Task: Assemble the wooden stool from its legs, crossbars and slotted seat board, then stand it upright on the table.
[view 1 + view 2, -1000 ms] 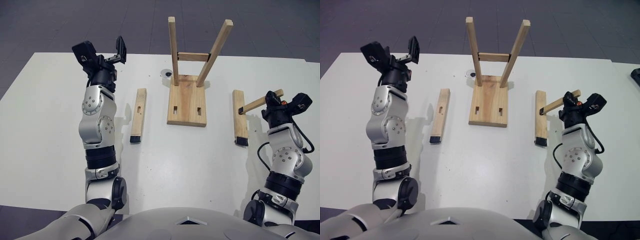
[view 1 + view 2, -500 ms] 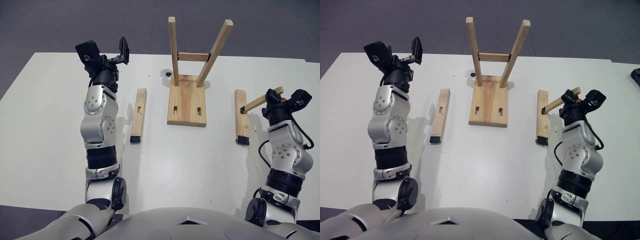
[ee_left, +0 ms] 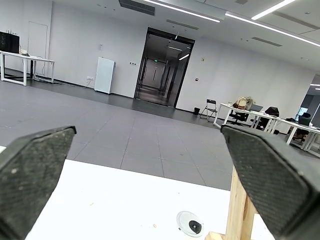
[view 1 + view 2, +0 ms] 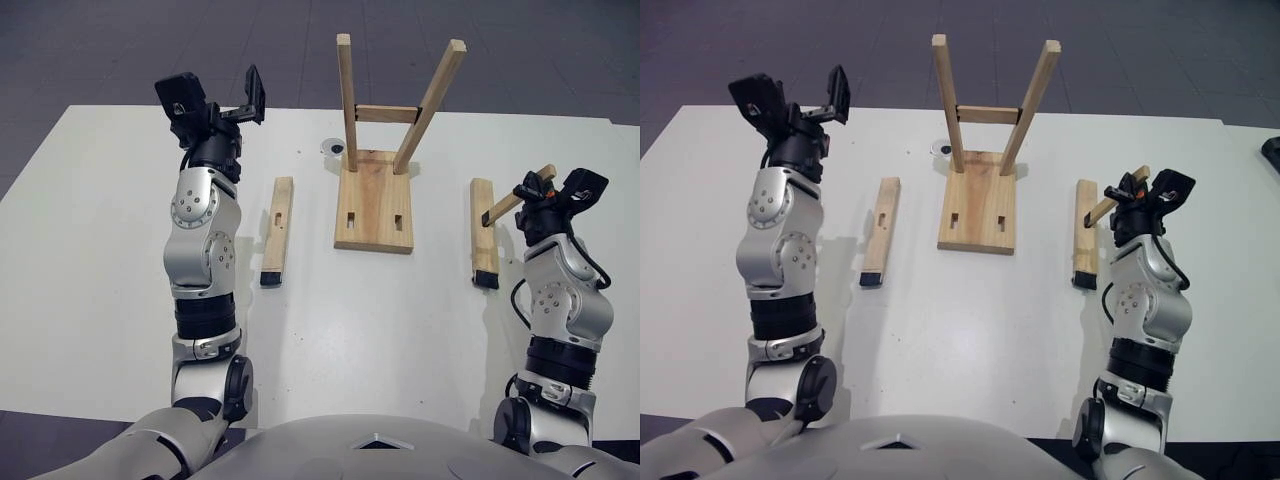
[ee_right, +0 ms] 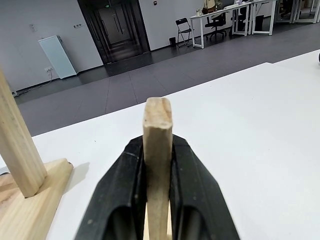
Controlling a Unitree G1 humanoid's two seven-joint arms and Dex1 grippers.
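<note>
Pale wood is spread over the white table [image 4: 90, 250]. The slotted seat board [image 4: 373, 215] lies flat in the middle, and two upright legs [image 4: 346, 95] rise from its far end, joined by a fitted crossbar [image 4: 386, 113]. Its two near slots are unfilled. The left loose leg [image 4: 277, 230] lies flat just left of the board, and the right loose leg [image 4: 482, 243] lies flat to the board's right. The right gripper [image 4: 535, 190] is clamped tight on the second crossbar [image 4: 510, 203], with the stick pinched between both fingers [image 5: 120, 185]. The bar slants down so that its free end sits at the right loose leg, about where that leg's mortise should be; whether it touches or hovers I cannot tell. The left gripper [image 4: 220, 98] is held high over the far left of the table, spread wide with nothing between its pads [image 3: 30, 170]. The step in hand looks like plugging this bar into the right loose leg. To do it well, the bar's end should be squared to the slot before any push, and the force should run straight along the bar. The leg lies unrestrained, so a slanted push would likely skid or roll it instead of seating the tenon. A short grip near the working end would reduce wobble.
</note>
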